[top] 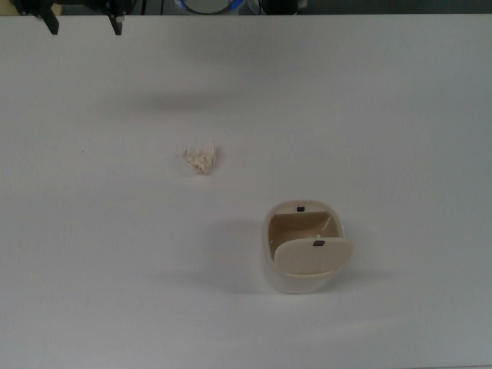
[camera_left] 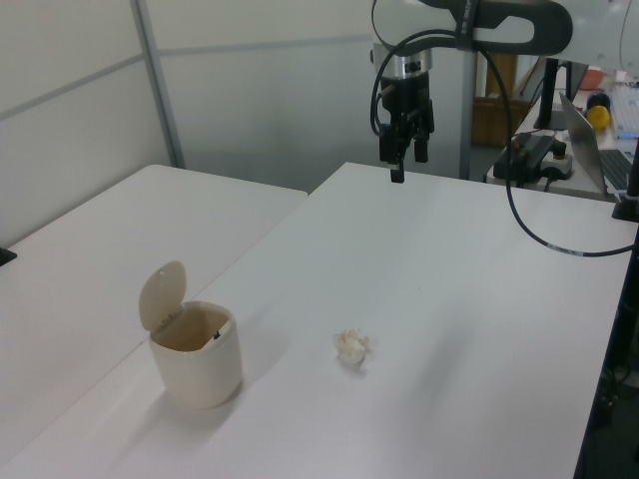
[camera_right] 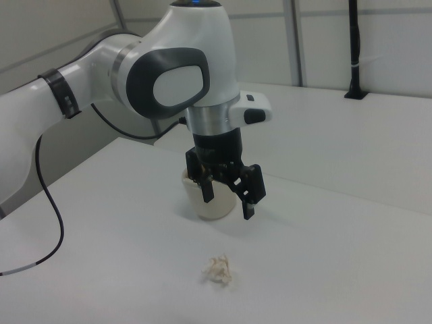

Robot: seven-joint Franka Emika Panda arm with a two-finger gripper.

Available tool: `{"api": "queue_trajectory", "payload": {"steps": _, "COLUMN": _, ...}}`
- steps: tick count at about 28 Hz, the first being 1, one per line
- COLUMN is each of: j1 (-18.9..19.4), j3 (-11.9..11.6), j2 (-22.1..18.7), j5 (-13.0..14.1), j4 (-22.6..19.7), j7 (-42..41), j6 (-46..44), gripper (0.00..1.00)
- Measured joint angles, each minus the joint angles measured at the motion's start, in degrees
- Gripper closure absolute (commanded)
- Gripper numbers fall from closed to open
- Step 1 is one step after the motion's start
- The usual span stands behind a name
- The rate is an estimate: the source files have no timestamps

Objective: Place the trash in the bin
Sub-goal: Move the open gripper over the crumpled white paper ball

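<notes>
Taking the top view from its left: the gripper (top: 83, 23) hangs over the tabletop's (top: 92, 269) far edge near the top view's left corner, fingers spread apart and holding nothing. Toward the middle of the tabletop lies the crumpled paper wad (top: 201, 160), well apart from everything. It looks light, soft and squashable, so a pinch straight across its lumpy middle should do. Further right, nearer the front edge, stands the beige swing-lid bin (top: 304, 247), flap tipped open.

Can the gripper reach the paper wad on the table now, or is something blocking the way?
Probably yes. The gripper hangs open above the table, and the paper wad lies alone on bare surface. The bin stands well apart, so nothing seems to block a straight descent.
</notes>
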Motion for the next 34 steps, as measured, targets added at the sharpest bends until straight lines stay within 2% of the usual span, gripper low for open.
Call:
{"api": "queue_trajectory", "payload": {"steps": 6, "j1": 0.09, "j3": 0.08, "j2": 0.05, "j5": 1.61, "j4": -0.31, "j7": 0.19, "j6": 0.18, "gripper": 0.0}}
{"api": "queue_trajectory", "payload": {"steps": 10, "j1": 0.71, "j3": 0.45, "j2": 0.16, "j5": 2.21, "j4": -2.21, "j7": 0.25, "j6": 1.46, "gripper": 0.0}}
{"api": "queue_trajectory", "payload": {"steps": 23, "j1": 8.63, "j3": 1.06, "j2": 1.01, "j5": 2.14, "j4": -15.11, "j7": 10.54, "j6": 17.72, "gripper": 0.0}}
{"api": "queue_trajectory", "payload": {"steps": 34, "j1": 12.11, "j3": 1.08, "j2": 1.02, "j5": -0.71, "j4": -23.62, "j7": 15.29, "j6": 27.32, "gripper": 0.0}}
